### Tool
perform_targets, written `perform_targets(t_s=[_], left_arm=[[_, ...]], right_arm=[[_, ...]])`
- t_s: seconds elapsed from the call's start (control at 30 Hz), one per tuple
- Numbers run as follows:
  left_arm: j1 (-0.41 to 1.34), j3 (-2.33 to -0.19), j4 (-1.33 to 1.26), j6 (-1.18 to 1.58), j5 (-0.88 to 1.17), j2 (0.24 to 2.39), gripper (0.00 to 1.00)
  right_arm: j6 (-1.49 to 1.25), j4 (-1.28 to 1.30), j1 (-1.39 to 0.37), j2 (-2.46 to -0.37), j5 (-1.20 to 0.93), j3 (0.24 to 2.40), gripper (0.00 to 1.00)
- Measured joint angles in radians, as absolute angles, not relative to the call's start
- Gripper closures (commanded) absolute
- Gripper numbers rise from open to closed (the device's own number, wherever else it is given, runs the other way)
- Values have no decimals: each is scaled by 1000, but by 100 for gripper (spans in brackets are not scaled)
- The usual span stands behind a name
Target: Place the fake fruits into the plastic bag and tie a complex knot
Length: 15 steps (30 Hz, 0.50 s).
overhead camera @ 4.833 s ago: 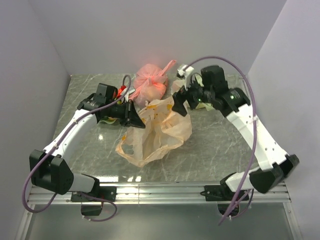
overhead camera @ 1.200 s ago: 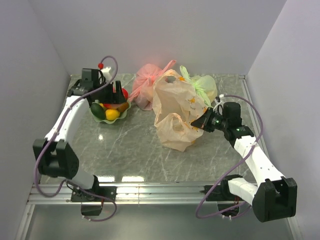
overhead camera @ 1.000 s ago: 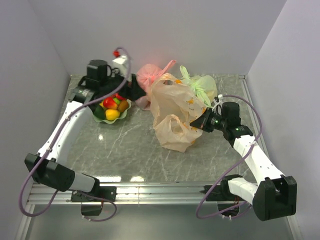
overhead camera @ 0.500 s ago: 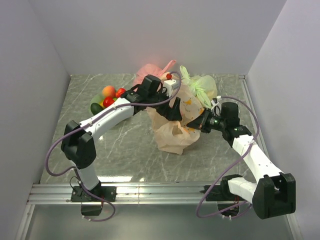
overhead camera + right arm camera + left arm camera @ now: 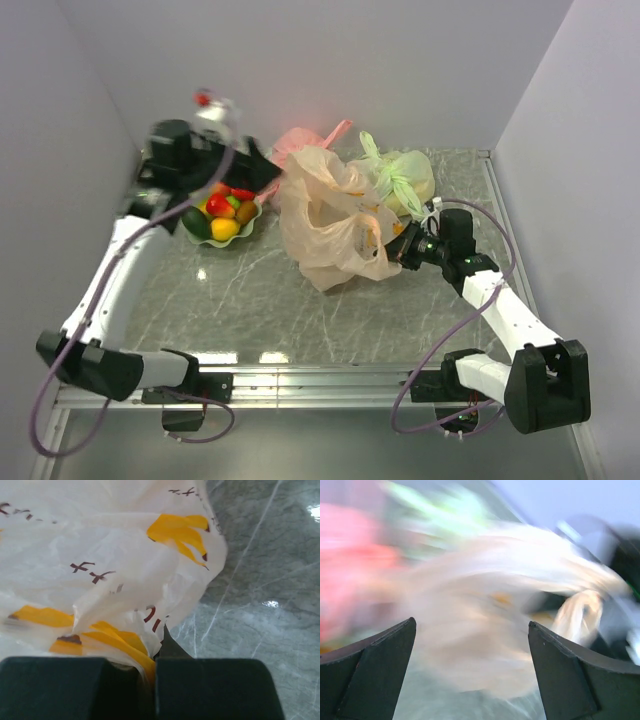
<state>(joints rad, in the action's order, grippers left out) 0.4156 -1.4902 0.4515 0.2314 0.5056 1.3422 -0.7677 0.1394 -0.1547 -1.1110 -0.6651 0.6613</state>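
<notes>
The plastic bag [image 5: 325, 225], pale orange and crinkled, stands slumped mid-table with its mouth gaping upward. No knot shows on its handles. My right gripper [image 5: 402, 251] is shut on the bag's right edge; in the right wrist view the printed film [image 5: 110, 565] is pinched between the closed fingers [image 5: 210, 685]. The fake fruits [image 5: 224, 212], red, yellow, orange and green, lie in a pale green dish [image 5: 251, 221] at the back left. My left gripper [image 5: 262, 170] hovers blurred above the dish, open and holding nothing, its fingers [image 5: 375, 670] wide apart and facing the bag [image 5: 485, 630].
A pink tied bag [image 5: 300, 145] and a light green tied bag [image 5: 408, 176] sit at the back, just behind the pale orange bag. Walls close in the marble table [image 5: 250, 290] on the left, back and right.
My left arm pulled back from the bag's mouth toward the back left, above the dish, opening its jaws fully. The bag spread leftward and its mouth gapes wider. The right gripper closed on the bag.
</notes>
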Motion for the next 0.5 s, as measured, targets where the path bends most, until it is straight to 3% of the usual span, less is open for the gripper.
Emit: perform_targets(t_s=[0.2,0.5], left_arm=[[-1,-1459,506,277,395,1294,1],[-47,-1311,665,252,81,1379,5]], right_arm=[[-768,142,-155,-1110,-640,660,100],[-757,143,-155,-1103,-632,660,100]])
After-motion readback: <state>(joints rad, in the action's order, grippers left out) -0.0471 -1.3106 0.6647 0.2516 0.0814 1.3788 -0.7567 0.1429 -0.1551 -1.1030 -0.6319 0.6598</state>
